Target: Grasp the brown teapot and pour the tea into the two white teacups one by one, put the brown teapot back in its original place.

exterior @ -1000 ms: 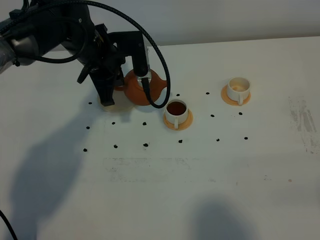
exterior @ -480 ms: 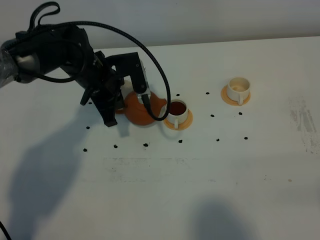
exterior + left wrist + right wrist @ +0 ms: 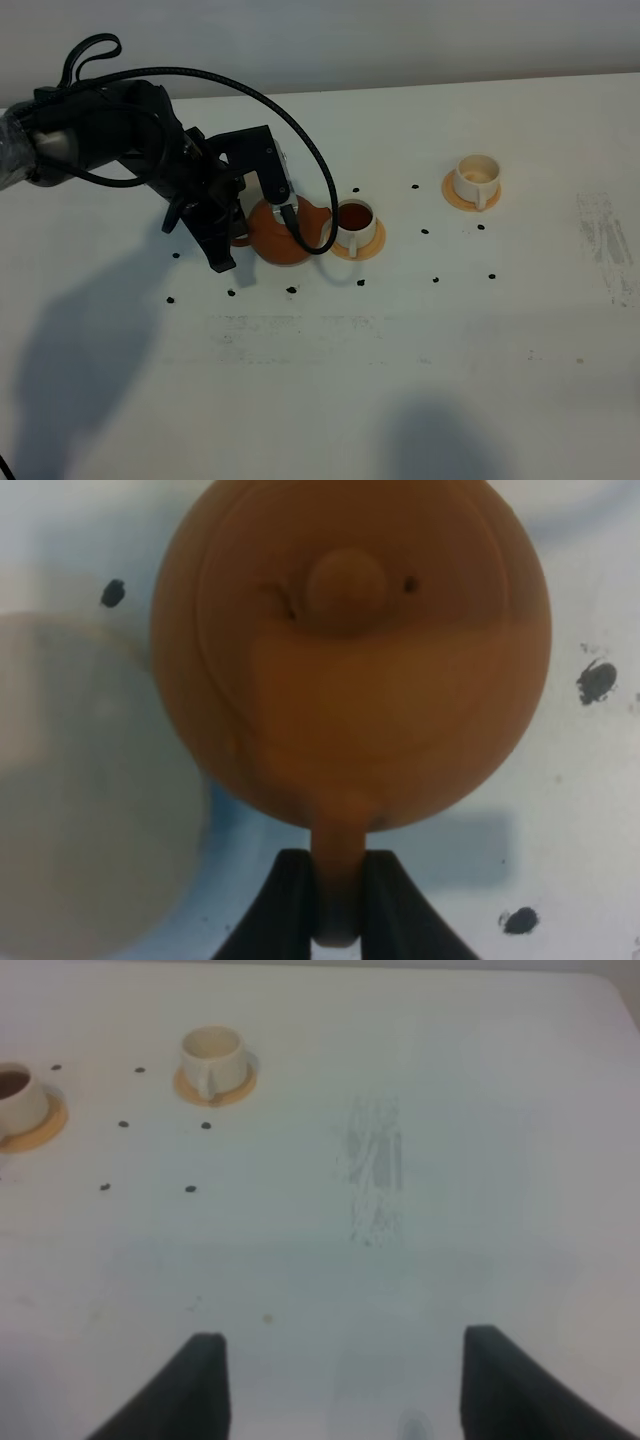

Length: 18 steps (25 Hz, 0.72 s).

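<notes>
While tea (image 3: pixel 352 214) darkens filled teacup (image 3: pixel 352 224) and far teacup (image 3: pixel 476 178) shows pale inside, you stand between pours, by my reading.

- Left gripper (image 3: pixel 338 885) clenched on loop handle (image 3: pixel 338 845) of brown teapot (image 3: pixel 283 235); pot body straight ahead of jaws.
- Teapot just beside filled teacup, spout toward it; contact unclear.
- Next: carry pot past filled teacup to far teacup, well apart; keep spout level, then tip.
- Saucer (image 3: pixel 80 800) beyond teapot from filled teacup, bare.
- Right gripper (image 3: pixel 345 1390) spread wide, holding nothing.
</notes>
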{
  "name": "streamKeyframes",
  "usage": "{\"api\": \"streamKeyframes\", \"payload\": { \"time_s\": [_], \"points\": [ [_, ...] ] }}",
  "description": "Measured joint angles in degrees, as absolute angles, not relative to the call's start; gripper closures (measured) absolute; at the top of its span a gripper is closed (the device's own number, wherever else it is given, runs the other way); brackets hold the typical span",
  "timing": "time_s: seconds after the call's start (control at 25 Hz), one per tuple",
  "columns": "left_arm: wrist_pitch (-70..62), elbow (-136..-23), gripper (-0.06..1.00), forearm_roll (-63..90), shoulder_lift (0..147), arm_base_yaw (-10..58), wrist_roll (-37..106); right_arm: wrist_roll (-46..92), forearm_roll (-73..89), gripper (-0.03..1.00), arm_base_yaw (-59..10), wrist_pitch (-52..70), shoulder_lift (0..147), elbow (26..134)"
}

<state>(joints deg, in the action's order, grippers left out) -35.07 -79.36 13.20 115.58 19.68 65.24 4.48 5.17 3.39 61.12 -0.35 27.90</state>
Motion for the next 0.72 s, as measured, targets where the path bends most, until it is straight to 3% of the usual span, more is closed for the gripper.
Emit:
{"api": "streamKeyframes", "payload": {
  "time_s": [0.72],
  "points": [
    [-34.36, -79.3, 0.84, 13.2, 111.92, 18.03, 67.16, 4.48, 5.17, 0.45, 3.39, 61.12, -0.35, 27.9]
  ]
}}
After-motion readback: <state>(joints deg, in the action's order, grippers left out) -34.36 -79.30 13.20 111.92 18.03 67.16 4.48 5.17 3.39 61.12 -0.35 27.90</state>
